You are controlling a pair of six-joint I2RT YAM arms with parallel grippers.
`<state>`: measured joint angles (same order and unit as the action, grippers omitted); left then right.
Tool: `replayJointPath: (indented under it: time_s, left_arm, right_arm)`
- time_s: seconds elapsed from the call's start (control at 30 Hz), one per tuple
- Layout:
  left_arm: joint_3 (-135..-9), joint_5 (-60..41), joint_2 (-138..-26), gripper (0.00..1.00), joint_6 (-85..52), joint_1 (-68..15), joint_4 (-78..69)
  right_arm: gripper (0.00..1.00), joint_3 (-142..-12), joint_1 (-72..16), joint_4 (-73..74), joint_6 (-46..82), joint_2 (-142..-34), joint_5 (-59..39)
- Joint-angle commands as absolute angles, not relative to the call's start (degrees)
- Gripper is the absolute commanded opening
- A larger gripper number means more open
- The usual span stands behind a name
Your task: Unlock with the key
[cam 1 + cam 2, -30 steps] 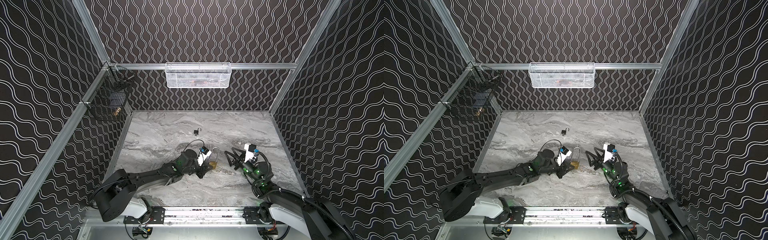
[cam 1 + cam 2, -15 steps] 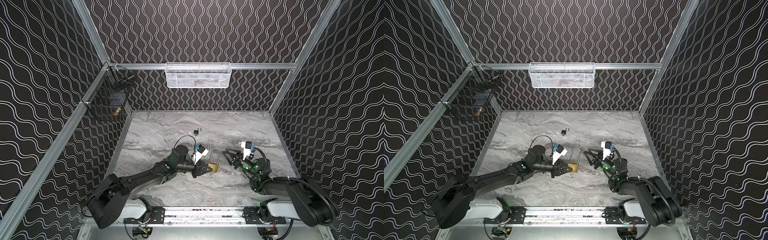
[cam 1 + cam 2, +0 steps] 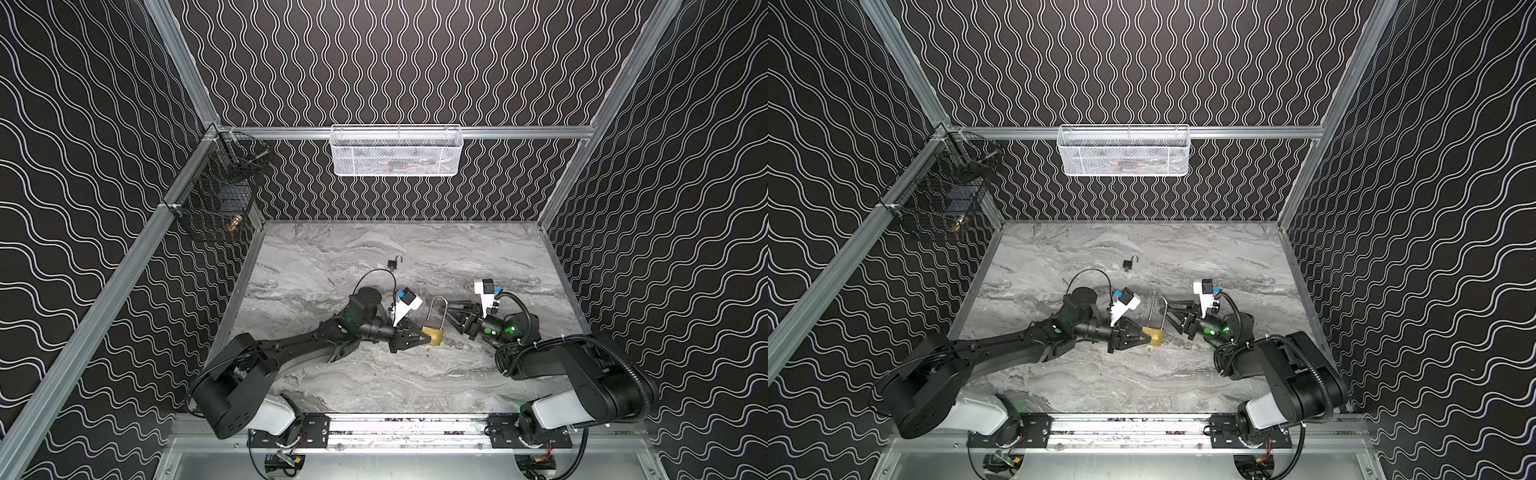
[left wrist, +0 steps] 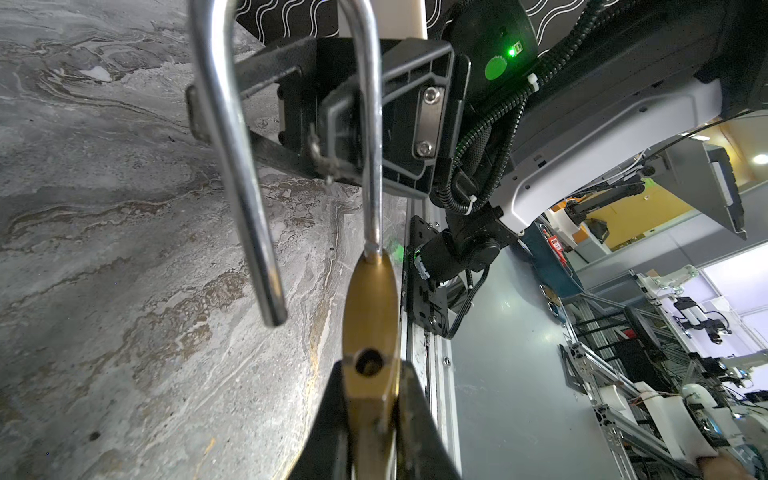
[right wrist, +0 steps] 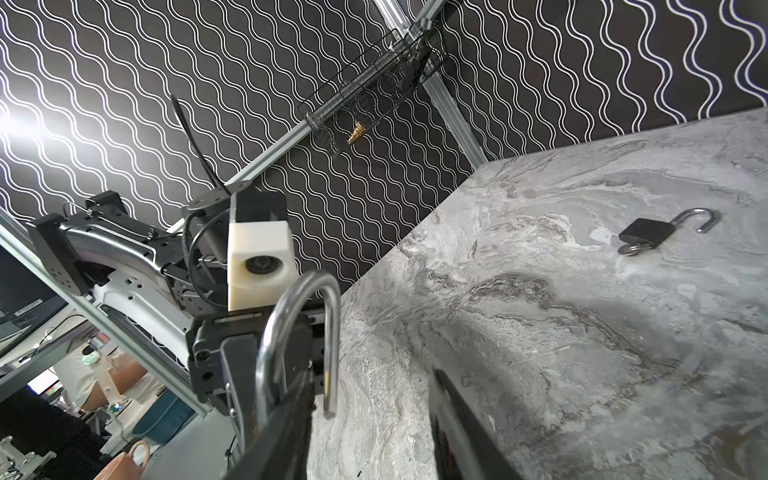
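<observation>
A brass padlock is held upright well above the marble table, with my left gripper shut on its body. Its steel shackle is sprung: one leg hangs free beside the empty hole in the body. A small silver piece below the body seems to be the key. My right gripper is open at the shackle, whose free leg lies beyond its fingers; I cannot tell whether they touch.
A small black padlock with its shackle open lies farther back on the table. A white mesh basket hangs on the back wall. A black wire basket hangs on the left wall.
The left gripper has shifted slightly right with the padlock. The right arm has moved left, its jaws have narrowed and its fingers have come in close to the shackle.
</observation>
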<state>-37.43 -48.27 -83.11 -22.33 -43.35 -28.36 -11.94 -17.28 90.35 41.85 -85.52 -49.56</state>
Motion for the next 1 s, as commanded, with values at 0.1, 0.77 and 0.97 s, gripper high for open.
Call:
replayJointPath:
  time_s: [0.1,0.77,0.97]
  left_arm:
    - [-38.41,-51.77,-84.99,0.00,-24.25,-43.16,-37.18]
    - [-39.99,-50.08,-86.80,0.00,-23.95,-45.13,-35.70]
    - [-42.25,-34.21,-82.12,0.00,-15.46,-46.31,-20.07]
  right_arm:
    - [0.47,-12.39,-17.46,99.03,42.64,-85.73,-51.09]
    - [0.48,-13.45,-17.57,93.22,41.59,-86.51,-46.28]
    - [0.50,-13.97,-17.99,72.22,31.81,-77.74,-36.71]
